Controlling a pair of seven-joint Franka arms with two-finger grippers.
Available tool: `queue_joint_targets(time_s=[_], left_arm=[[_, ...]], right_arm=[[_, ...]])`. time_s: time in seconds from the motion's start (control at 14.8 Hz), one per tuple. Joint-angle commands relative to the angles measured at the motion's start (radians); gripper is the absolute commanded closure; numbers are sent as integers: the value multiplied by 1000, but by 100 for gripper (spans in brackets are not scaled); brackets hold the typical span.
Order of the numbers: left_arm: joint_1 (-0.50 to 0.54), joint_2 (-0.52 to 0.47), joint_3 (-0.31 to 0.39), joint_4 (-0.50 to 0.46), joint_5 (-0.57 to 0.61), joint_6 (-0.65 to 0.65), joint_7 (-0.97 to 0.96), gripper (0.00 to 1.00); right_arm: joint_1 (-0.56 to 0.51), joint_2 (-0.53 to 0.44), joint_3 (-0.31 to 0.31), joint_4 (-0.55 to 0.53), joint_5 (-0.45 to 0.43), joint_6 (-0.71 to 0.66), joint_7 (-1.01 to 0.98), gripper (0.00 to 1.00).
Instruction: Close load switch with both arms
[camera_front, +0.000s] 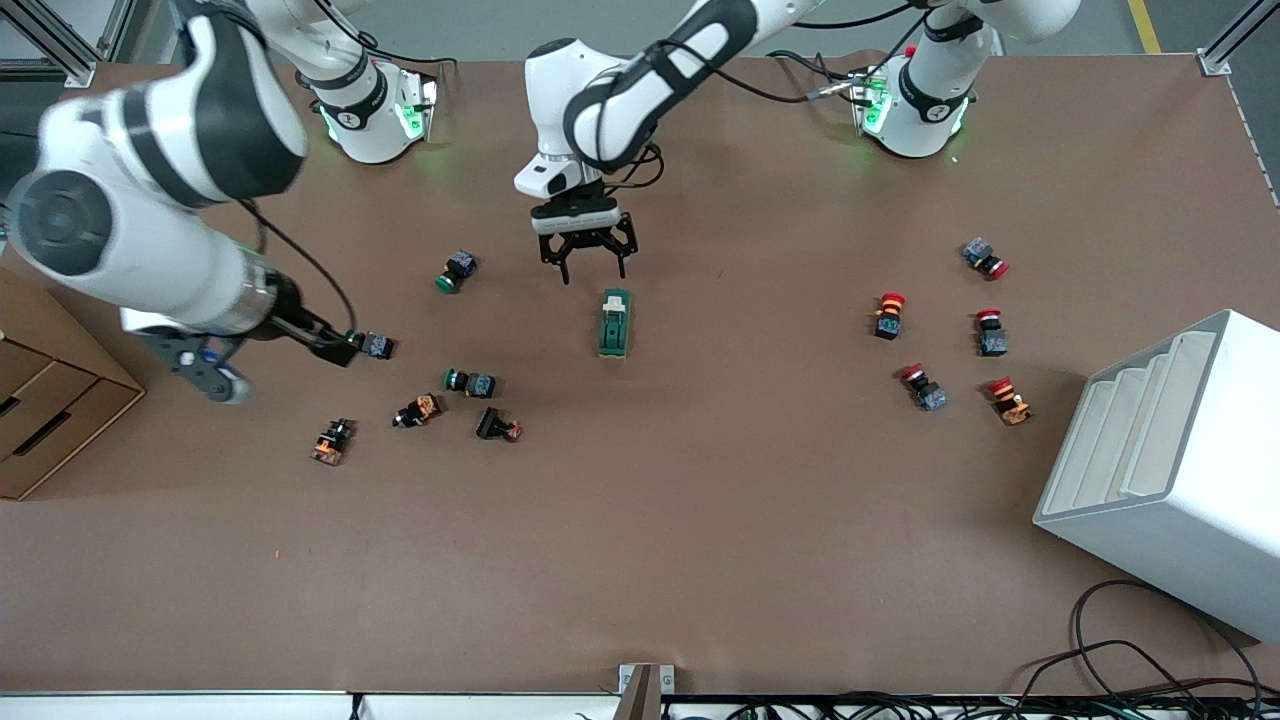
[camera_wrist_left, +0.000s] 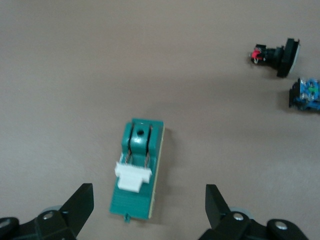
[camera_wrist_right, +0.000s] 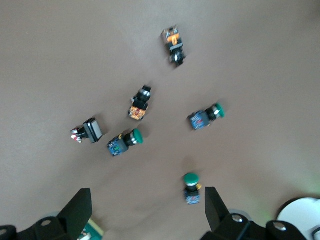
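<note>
One arm above a load switch awaiting closure.

The load switch (camera_front: 614, 323) lies near the middle of the surface (camera_front: 700, 540), its long axis running toward and away from the front camera, white lever (camera_wrist_left: 133, 176) raised. The left end effector (camera_front: 586, 257) hovers just past the switch's base-side end, fingers spread wide (clearly the nearer arm). The right end effector (camera_front: 345, 347), also wide open, hangs over the push-buttons (camera_wrist_right: 125, 142) toward the right arm's end.

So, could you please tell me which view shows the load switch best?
The left wrist view: the load switch fills its centre, white lever plain, between the open left gripper fingers. The front view shows it small; the right wrist view catches only a green corner.
</note>
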Motion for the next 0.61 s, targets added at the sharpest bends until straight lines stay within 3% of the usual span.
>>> queue_joint_targets(time_s=[0.0,0.2,0.41,0.54], left_arm=[[-43,15,5,-65,183,6,-207,2],[-46,-2,4,-170,325,-4,-287,2],[-52,-48,5,-256,343,-7,-327,2],[-52,-40,5,-271,428,-7,-379,2]], right_arm=[[7,-22,-7,-63,29,43,88,0],[55,-22,-7,-103,29,100,222,0],[133,-1,-7,-152,29,201,428,0],[191,24,-7,-160,29,242,563,0]])
